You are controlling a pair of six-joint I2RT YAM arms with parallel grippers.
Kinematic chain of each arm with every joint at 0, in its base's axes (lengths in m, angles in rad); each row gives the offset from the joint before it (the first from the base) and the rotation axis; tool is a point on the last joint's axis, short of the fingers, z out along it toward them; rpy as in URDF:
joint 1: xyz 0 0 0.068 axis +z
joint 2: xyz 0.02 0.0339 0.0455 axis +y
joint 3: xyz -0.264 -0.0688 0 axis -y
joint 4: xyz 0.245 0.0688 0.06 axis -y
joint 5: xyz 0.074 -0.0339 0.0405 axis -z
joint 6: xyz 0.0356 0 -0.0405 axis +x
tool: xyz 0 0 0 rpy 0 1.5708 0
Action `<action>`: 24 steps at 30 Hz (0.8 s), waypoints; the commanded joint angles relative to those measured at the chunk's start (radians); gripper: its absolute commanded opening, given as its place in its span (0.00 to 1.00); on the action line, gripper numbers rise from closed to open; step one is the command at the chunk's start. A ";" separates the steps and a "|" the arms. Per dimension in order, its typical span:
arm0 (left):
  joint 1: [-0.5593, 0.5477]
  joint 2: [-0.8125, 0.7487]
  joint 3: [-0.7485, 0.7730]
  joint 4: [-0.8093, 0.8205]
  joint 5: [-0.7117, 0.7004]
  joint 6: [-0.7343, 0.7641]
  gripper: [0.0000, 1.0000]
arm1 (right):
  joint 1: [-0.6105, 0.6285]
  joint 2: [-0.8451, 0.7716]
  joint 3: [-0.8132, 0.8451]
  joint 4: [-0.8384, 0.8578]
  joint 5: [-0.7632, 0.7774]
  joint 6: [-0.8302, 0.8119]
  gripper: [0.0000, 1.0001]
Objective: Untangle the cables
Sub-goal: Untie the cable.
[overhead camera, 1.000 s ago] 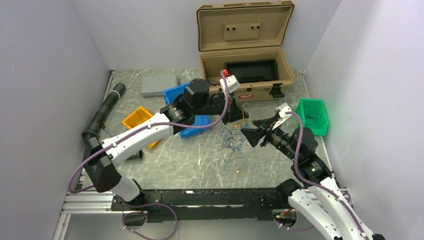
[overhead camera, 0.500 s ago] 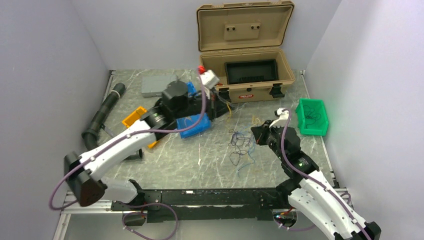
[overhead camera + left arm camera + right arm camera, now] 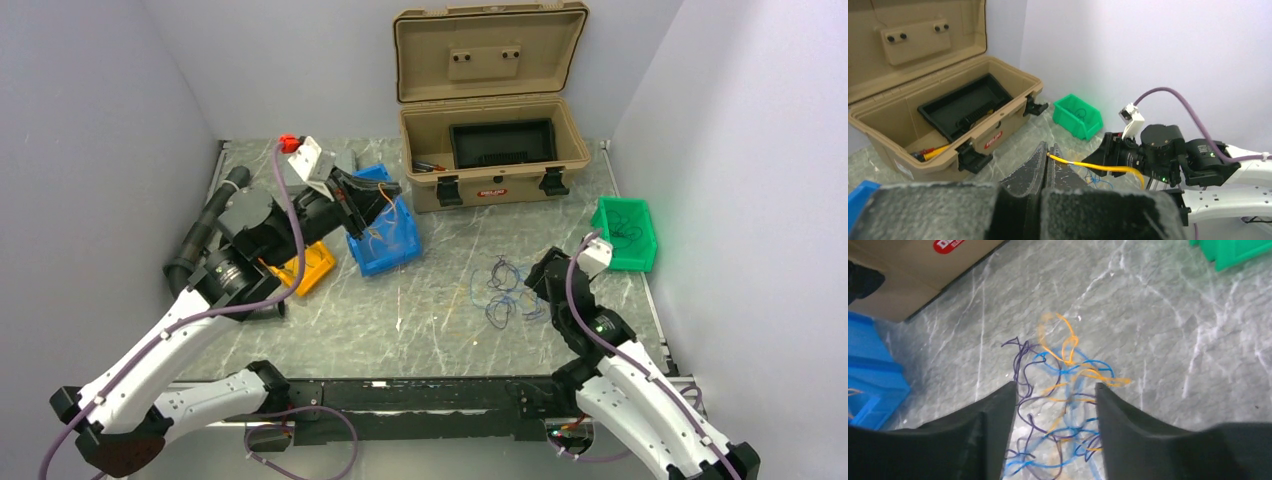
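Now we see two robot arms over a grey marbled surface. The cables [image 3: 503, 292], a loose clump of thin blue, purple and orange strands, lie flat on the surface right of its middle. They sit nearer the right edge than the left, between a blue bin [image 3: 385, 250] and a green bin [image 3: 625, 235]. The right fingers [image 3: 993, 430] are much the nearer pair. They stand partly open and point down over the clump with nothing gripped, and strands show in the gap between them. The clump sprawls away from those fingers toward the left and the near edge and has no clear long axis. The left fingers [image 3: 1030, 170] are well apart from it, raised over the blue bin toward the far left corner. They are pressed fully together, pinching one yellow strand [image 3: 1098, 168] at the tips. The right fingertips do not touch the surface. The near part of the clump is blurred and cut off in the right wrist view. The yellow strand's far end is lost against the right arm.
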 commanded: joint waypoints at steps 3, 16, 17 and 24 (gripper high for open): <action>0.005 0.014 0.021 -0.083 0.013 -0.003 0.00 | 0.000 -0.006 0.062 0.213 -0.375 -0.363 0.85; 0.005 0.062 0.043 -0.116 0.023 -0.009 0.00 | 0.024 0.024 0.004 0.515 -1.103 -0.464 0.90; 0.005 0.069 0.053 -0.137 -0.007 -0.008 0.00 | 0.024 0.019 0.003 0.515 -1.091 -0.466 0.90; 0.022 0.105 0.111 -0.186 -0.091 0.006 0.00 | 0.023 -0.010 0.007 0.516 -1.056 -0.457 0.90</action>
